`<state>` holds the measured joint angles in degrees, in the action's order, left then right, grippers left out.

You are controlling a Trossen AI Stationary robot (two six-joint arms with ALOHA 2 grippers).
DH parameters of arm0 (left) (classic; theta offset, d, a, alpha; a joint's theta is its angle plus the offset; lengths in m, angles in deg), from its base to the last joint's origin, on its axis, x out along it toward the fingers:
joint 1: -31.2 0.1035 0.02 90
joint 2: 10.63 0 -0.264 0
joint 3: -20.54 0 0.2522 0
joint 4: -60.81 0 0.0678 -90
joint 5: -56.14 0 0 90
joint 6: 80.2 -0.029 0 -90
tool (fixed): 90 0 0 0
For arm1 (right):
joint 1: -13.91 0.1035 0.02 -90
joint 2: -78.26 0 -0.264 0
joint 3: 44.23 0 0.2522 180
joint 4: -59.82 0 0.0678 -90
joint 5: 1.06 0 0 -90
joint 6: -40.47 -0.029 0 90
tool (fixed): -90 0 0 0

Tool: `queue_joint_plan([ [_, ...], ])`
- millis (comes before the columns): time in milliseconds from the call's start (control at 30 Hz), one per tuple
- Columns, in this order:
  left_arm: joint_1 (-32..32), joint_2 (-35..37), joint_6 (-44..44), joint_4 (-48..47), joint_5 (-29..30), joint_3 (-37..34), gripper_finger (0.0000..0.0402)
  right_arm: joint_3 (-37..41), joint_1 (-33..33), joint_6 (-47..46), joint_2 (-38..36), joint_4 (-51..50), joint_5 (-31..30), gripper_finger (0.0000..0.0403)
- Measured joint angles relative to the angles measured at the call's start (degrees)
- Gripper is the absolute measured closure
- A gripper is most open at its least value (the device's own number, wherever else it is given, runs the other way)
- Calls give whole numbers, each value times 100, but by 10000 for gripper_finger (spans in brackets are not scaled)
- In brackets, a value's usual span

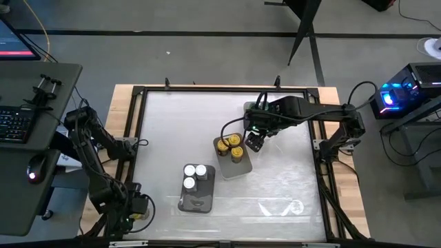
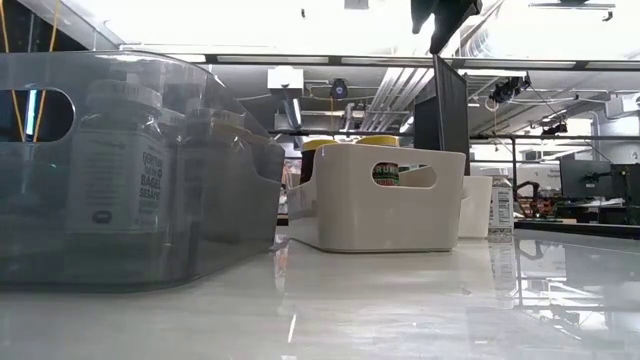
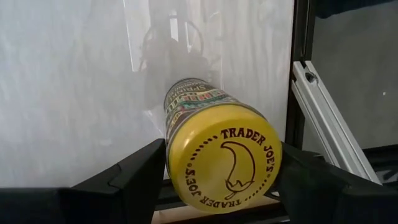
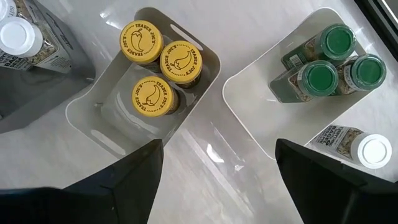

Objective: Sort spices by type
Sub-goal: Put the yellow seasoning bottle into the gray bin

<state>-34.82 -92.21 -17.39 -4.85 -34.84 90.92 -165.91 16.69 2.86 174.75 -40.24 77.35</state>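
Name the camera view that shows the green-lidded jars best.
The right wrist view: it looks down past the open right gripper onto three green-lidded jars standing in a white tray. In the high view the right arm covers that spot. The low view does not show them clearly. The left wrist view shows only a yellow-lidded jar.

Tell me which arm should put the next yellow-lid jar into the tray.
Left. Its gripper is about to close on a yellow-lid Trader Joe's jar at the table's near-left corner. The right gripper hovers open and empty above bare table beside the tray with three yellow-lid jars.
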Motion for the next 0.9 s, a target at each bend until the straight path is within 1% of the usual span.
queue_joint_plan([
  [267, 124, 0, 9, 72, 68, -2, 136, 0, 0, 7, 0, 0, 0, 96],
  [333, 187, 0, 13, 159, 87, -2, 141, 0, 0, 7, 0, 0, 0, 96],
  [433, 291, 0, 21, 278, 140, -2, 162, 0, 0, 39, 0, 0, -2, 96],
  [567, 350, 9, 177, 274, 123, 0, 204, 0, 0, 106, 0, -15, -2, 96],
  [700, 392, 49, 361, 258, -149, 12, 206, 2, 0, 201, -7, -206, -6, 96],
  [767, 473, 198, 449, 121, -284, 64, 206, 7, 19, 203, -67, -336, -6, 96],
  [833, 602, 511, 466, -45, -317, 229, 206, 11, 60, 175, -212, -375, -29, 96],
  [900, 835, 868, 416, -462, -145, 434, 206, 11, 116, 100, -429, -364, -54, 96],
])
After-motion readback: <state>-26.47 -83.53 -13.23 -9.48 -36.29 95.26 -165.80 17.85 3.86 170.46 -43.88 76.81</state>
